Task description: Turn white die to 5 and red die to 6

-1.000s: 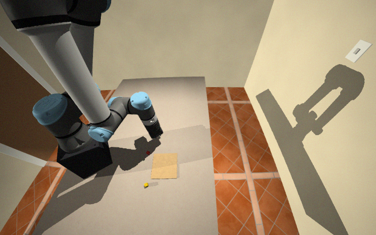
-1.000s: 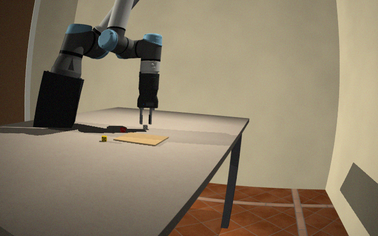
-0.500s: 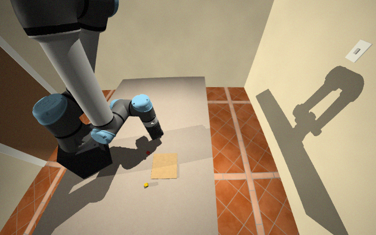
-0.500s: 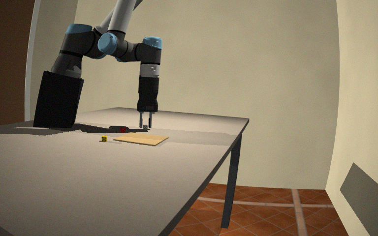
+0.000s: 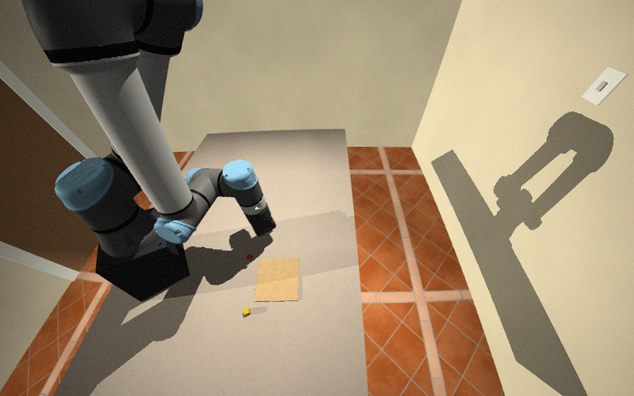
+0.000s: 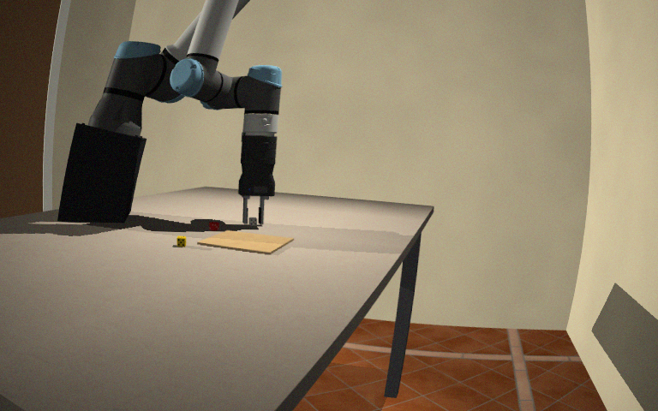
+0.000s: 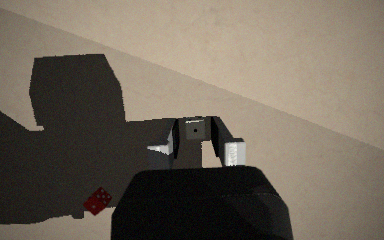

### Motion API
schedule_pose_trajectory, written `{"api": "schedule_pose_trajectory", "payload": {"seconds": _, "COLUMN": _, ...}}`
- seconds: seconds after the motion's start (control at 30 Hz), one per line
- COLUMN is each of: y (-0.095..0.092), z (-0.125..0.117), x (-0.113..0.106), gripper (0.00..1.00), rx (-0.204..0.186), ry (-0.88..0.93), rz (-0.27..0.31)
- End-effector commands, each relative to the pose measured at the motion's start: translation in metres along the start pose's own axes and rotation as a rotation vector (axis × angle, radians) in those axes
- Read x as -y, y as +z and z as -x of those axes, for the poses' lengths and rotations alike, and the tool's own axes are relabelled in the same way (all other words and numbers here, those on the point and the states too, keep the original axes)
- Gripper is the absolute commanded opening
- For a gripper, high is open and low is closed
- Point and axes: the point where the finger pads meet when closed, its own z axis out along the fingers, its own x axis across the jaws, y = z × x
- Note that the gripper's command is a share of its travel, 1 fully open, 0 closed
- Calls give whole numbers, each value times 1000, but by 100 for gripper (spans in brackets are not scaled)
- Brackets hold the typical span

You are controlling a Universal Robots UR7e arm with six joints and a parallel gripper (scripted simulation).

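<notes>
Here, your desk [image 6: 339,228] carries everything, and the arm [image 6: 213,86] bends over from its dark pedestal [image 6: 77,203] so that the wrist points straight down, which suits a grasp from above. The mat [image 6: 245,241] lies flat near the middle of the desk, tan and bare, with none of the three dice on it, so both placements are, as I judge it, not yet done.

Your jaws [image 6: 253,217] hang low over the desk just beyond the mat's far edge, about half open and holding nothing. They straddle the white die [image 7: 194,130], which sits on the desk between the two fingers with a single pip facing the wrist camera; a gap shows on each side of it, so they bracket the die without pinching it. That width looks chosen to drop around the cube before closing. You can read the die's top face from here.

The red die [image 7: 98,201] rests in the arm's shadow, off to one side of the jaws and off the mat. The yellow die [image 6: 181,241] sits apart, near the mat's other side, well out of the working path, which helps you leave it undisturbed.
</notes>
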Motion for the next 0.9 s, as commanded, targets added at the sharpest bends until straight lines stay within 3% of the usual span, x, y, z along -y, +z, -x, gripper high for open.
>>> {"api": "schedule_pose_trajectory", "payload": {"seconds": 0.0, "y": 0, "z": 0, "x": 0, "gripper": 64, "rx": -1, "ry": 0, "rz": 1}}
{"api": "schedule_pose_trajectory", "payload": {"seconds": 0.77, "y": 0, "z": 0, "x": 0, "gripper": 64, "rx": -1, "ry": 0, "rz": 1}}
{"api": "schedule_pose_trajectory", "payload": {"seconds": 0.8, "y": 0, "z": 0, "x": 0, "gripper": 34, "rx": -1, "ry": 0, "rz": 1}}
{"api": "schedule_pose_trajectory", "payload": {"seconds": 0.87, "y": 0, "z": 0, "x": 0, "gripper": 34, "rx": -1, "ry": 0, "rz": 1}}
